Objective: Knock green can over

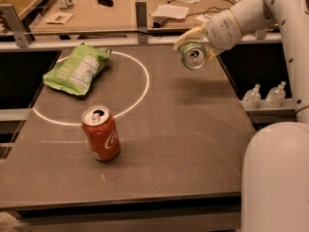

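Observation:
The green can (194,55) is held in the air above the far right part of the table (183,129), tipped on its side with its silver top and pull tab facing the camera. My gripper (197,43) is shut on the green can, its pale fingers (189,34) wrapped over the top of it. The white arm reaches in from the upper right.
A red-orange soda can (101,133) stands upright at the front left. A light green chip bag (77,68) lies at the far left inside a white painted circle (145,83). Two small bottles (264,96) stand off the table's right edge. A cluttered desk (120,8) lies behind.

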